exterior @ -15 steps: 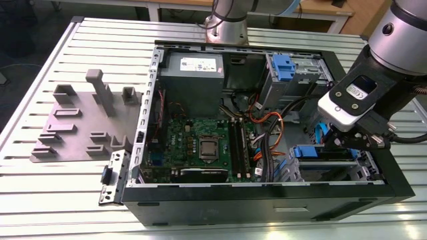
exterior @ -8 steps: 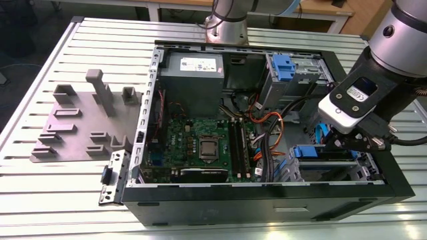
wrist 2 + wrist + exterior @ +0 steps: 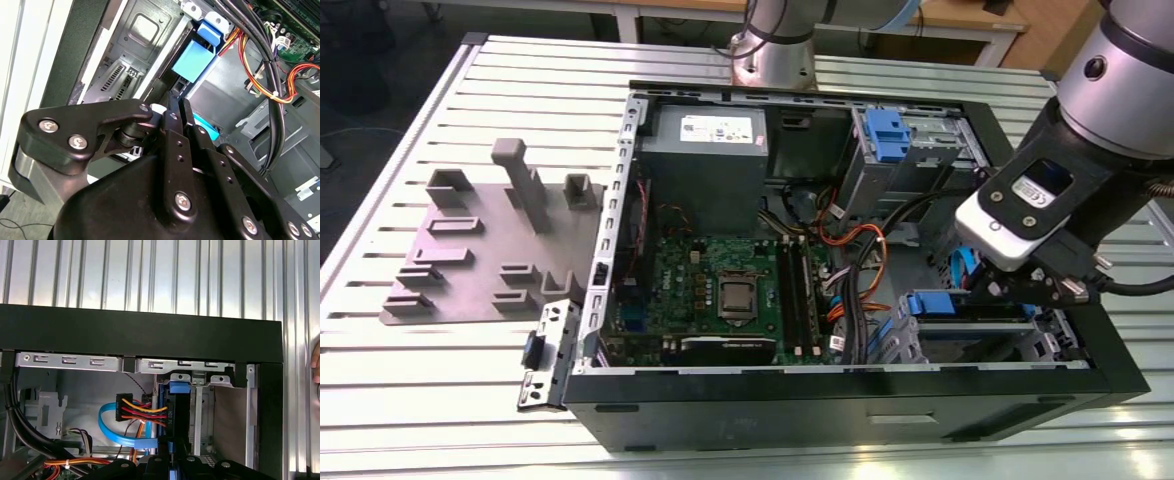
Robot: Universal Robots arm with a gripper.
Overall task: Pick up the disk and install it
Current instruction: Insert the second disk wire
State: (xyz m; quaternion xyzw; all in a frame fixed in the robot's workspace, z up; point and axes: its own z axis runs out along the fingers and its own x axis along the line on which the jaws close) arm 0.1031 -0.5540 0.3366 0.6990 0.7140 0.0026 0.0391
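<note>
Blue-framed disk (image 3: 958, 306) sits low in the drive bay at the case's front corner, on the exterior view's right; my gripper (image 3: 1041, 290) hangs just above it inside the open computer case (image 3: 854, 390); the fingers are nearly closed; orange and red cables (image 3: 145, 415) run beside the bay in the first wrist view; ribbed metal counter (image 3: 400, 390) carries the case.

Hidden or cut off, as we find it:
- disk (image 3: 192, 57): in the second wrist view we see a blue end, the rest behind the gripper (image 3: 175, 107) linkage.
- gripper: fingertips buried in the computer case (image 3: 854, 405) in the exterior view; that view hides their spread.
- arm (image 3: 1121, 90): cropped at the exterior view's right edge.
</note>
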